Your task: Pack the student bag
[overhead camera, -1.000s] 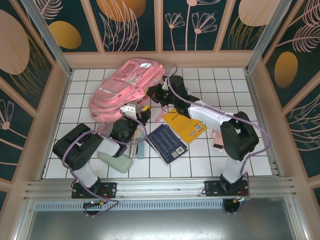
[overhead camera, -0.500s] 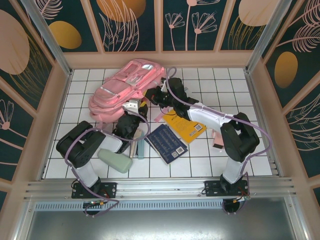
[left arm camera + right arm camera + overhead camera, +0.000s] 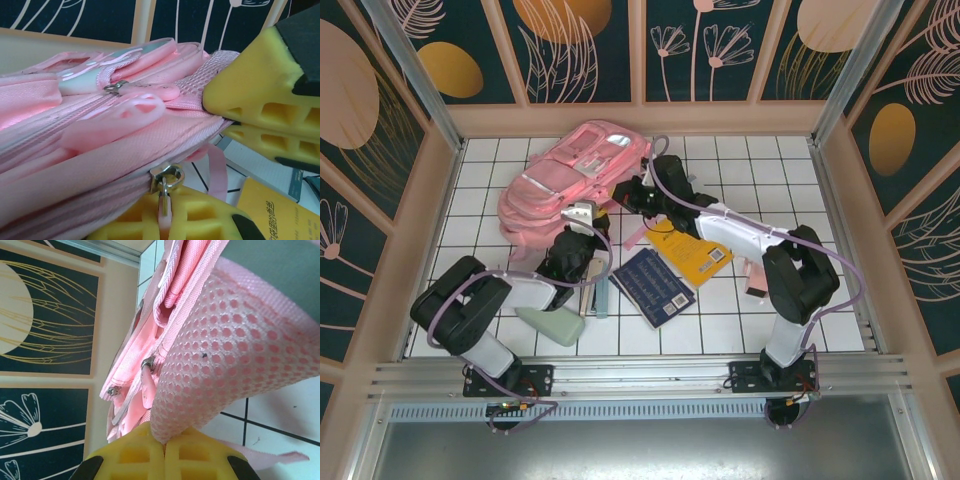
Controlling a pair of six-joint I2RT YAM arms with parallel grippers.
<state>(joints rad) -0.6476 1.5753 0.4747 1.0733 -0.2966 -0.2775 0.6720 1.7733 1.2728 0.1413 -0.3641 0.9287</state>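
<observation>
Soft pink fabric backpack (image 3: pixel 565 170) lay near far-left corner of desk (image 3: pixel 800 170) | left end effector (image 3: pixel 162 225) was closed on metal zipper pull (image 3: pixel 166 180) | right end effector (image 3: pixel 164 442) gripped pink mesh panel (image 3: pixel 225 355) | advice: draw along zipper track, mesh held taut.

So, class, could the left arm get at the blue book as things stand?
Probably not yet: the left hand is shut on the zip pull of the bag. The blue book lies uncovered beside that arm, so once the hand lets go, the way looks free.
</observation>
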